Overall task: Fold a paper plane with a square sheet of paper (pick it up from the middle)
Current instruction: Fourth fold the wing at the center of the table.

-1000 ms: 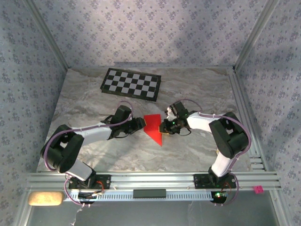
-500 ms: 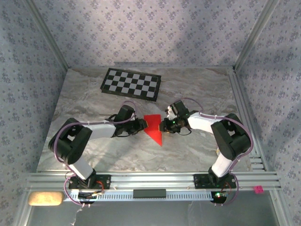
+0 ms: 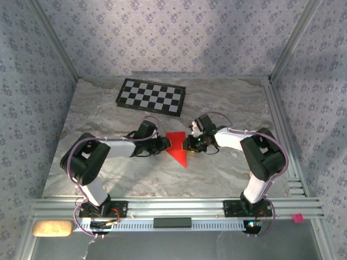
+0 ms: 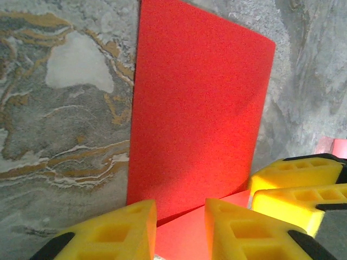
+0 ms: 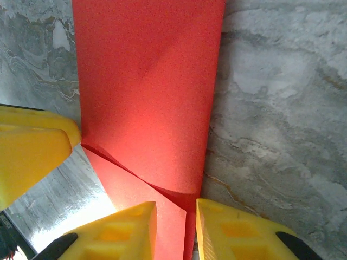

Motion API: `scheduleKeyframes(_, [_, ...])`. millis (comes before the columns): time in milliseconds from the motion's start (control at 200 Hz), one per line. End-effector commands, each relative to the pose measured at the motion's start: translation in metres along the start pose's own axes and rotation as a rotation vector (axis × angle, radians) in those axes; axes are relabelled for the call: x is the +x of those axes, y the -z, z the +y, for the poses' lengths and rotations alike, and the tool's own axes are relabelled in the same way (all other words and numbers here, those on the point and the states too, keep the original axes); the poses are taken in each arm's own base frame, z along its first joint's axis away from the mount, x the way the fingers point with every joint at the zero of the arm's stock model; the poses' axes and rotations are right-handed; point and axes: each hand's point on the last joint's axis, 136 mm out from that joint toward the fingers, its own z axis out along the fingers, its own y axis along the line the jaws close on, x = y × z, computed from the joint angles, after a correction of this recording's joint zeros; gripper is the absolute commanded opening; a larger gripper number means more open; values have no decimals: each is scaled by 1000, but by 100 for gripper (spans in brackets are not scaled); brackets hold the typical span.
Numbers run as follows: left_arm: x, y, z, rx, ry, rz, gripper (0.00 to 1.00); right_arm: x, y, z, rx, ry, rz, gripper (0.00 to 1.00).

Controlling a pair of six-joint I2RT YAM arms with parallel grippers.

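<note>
Position: the sheet of paper (image 3: pixel 177 147), bright red and already creased, lies at mid-frame in the top view, directly between the two claws. The left gripper (image 3: pixel 167 143) meets its left edge and the right gripper (image 3: pixel 187 145) its right edge.

Left gripper (image 4: pixel 179 230): jaws parted by a narrow gap. The near edge of the sheet of paper (image 4: pixel 200 108) runs into that gap at the bottom of the left wrist frame. Whether the pads actually press the paper cannot be told.

Right gripper (image 5: pixel 176 230): jaws likewise parted by a narrow gap, astride a raised fold of the sheet of paper (image 5: pixel 149 103) at the bottom of the right wrist frame. Contact cannot be told.

Orientation: in the top view the sheet is broad at its upper edge and tapers to a point at the lower right. The long axis runs from upper left to lower right, close to vertical in the frame.

Surroundings: grey marble-patterned table (image 3: pixel 227 103) with tan veining. A black-and-white checkerboard (image 3: pixel 152 96) lies flat toward the upper left, well apart from the sheet. Walls carry pale floral wallpaper (image 3: pixel 173 38), with aluminium rails at the corners and along the bottom edge
</note>
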Motion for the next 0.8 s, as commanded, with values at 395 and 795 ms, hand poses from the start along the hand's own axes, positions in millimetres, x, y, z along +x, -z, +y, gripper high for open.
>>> scheduleKeyframes(395, [1,-4,4,-7,12,12,29,0,0,14,-63,13,19,23])
scheduleKeyframes(795, [0,-2,1,-4,12,1,29,10,-3,15,-104,8,45,22])
